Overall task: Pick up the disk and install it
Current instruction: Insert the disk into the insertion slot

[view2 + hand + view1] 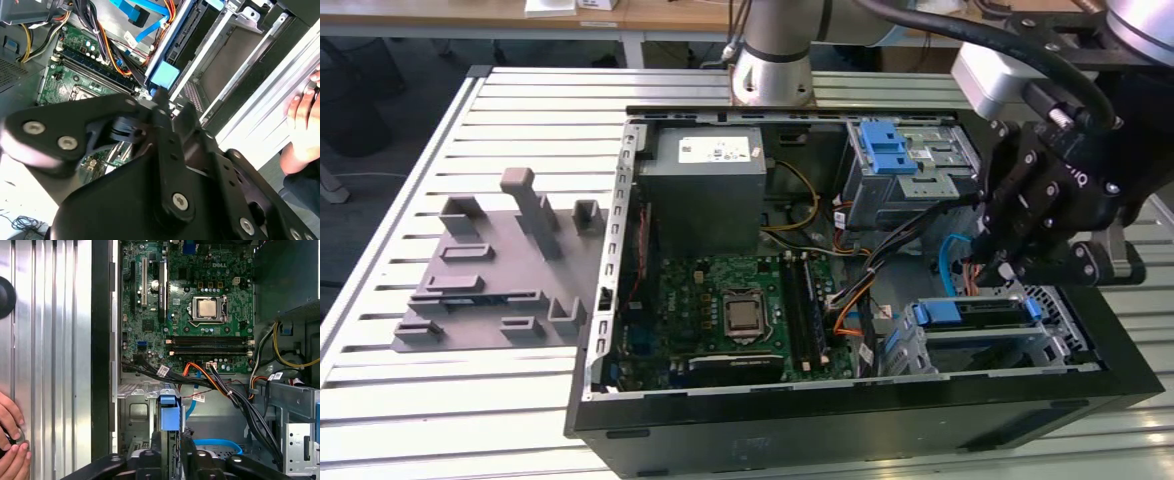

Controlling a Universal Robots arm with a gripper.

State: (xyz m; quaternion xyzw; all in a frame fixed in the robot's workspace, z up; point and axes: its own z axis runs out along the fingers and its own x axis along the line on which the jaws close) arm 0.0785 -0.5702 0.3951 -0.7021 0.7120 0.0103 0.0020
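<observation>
The disk [169,412] with its blue rails sits inside the drive cage [1065,330], and the narrowly closed gripper is empty, just above the case.

Gripper [1003,268]: black links, matt finish; bright metal screw heads noted. Disk [970,313]: blue plastic bracket, smooth, slight sheen. Table [400,390]: ribbed silver metal slats, brushed look. Computer case [854,425]: outer shell black, matt; inner frame bare grey sheet metal. Motherboard [707,290]: green board, glossy. Fixture [454,300]: grey, matt, possibly plastic.
</observation>
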